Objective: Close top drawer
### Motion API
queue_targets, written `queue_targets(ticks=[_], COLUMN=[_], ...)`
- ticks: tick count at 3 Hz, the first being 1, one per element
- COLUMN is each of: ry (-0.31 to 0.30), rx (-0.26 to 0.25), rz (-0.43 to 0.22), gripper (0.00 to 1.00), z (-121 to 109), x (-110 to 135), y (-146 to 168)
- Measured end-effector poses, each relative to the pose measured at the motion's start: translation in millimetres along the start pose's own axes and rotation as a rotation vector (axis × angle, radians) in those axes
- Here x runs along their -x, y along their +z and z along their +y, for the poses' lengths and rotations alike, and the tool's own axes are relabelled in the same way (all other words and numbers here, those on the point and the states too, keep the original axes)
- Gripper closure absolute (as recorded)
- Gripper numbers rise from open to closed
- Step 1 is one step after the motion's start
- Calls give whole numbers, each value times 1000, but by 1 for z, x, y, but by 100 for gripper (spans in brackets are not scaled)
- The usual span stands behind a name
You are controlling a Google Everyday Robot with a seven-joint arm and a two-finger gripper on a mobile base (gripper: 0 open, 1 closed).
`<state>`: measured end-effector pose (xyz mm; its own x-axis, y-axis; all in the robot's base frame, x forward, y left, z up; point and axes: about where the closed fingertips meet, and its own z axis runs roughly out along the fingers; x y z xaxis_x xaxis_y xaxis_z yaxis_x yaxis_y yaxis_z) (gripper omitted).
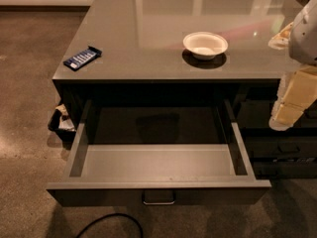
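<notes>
The top drawer is pulled far out from under the grey counter, its lighter grey inside empty. Its dark front faces me at the bottom of the camera view, with a small loop handle in the middle. My gripper hangs at the right edge of the view, cream-coloured under the white arm. It is to the right of the drawer's right wall, above the drawer front and apart from it, in front of the neighbouring dark cabinet.
A white bowl and a blue packet lie on the glossy counter top. Other dark drawer fronts stand at the right. A black cable lies on the floor. A dark bin with litter stands left of the cabinet.
</notes>
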<state>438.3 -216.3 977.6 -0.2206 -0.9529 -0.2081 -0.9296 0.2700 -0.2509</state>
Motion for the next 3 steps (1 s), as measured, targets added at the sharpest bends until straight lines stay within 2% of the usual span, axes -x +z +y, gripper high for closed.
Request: queue_targets(ticks=[1,2,3], ry=[0,-4,-7], rx=[0,30,75], rz=[0,-25,-71], gripper=[0,0,0], z=[0,10,36], x=[0,-4,-10], y=[0,10,22])
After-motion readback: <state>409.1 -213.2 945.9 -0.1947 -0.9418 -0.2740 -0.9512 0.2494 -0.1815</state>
